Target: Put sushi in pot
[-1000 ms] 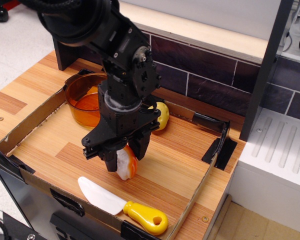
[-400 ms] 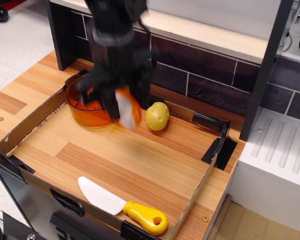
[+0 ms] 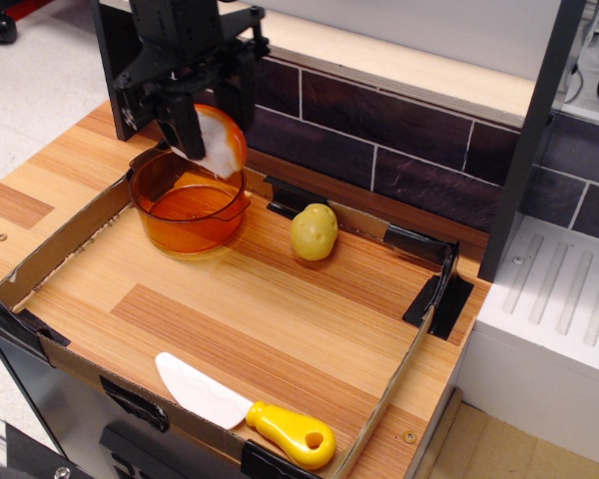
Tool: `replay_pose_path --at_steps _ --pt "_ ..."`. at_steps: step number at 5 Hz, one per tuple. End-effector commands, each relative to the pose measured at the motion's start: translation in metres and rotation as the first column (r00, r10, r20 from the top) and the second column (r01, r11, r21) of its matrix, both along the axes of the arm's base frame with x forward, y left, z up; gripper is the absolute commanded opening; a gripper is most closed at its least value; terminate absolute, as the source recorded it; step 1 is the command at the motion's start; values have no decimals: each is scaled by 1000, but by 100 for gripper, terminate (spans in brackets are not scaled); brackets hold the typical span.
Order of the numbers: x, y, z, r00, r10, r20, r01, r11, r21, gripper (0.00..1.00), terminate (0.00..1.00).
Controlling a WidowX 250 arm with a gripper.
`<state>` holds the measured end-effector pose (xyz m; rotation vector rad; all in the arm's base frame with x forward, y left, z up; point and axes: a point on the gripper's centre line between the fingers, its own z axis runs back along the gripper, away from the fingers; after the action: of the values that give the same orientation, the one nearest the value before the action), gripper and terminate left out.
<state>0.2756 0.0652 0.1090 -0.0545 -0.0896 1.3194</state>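
End effector status: closed on the sushi, held clear of the bench. Black fingers clamp the piece from either side; the white rice body and orange top show between and just right of them. The long axis of the sushi runs roughly vertical, tilted slightly.

Key relation: the pot sits directly below the end effector, opening upward, apparently empty. The sushi hangs above the pot's back rim area, not yet inside. Judged requirement for the next move: a short descent, possibly a slight shift toward the pot centre, then release.

Surroundings: the pot stands in the far left corner of a shallow cardboard tray. A yellow-green potato toy lies near the pot's right. A toy knife lies at the near edge, well apart.
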Motion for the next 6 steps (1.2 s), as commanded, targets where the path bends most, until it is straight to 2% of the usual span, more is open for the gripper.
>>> replay_pose_path --at_steps 1,2,4,5,6 --pt "20 33 -7 1000 21 23 -22 999 49 0 0" --pt "19 37 -29 1000 3 8 -3 995 105 0 0" --pt "16 34 -56 999 -23 -38 27 991 130 0 0" --pt "18 31 -59 999 -24 -38 29 991 134 0 0" --pt "20 33 -62 999 -1 -53 8 992 124 100 0"
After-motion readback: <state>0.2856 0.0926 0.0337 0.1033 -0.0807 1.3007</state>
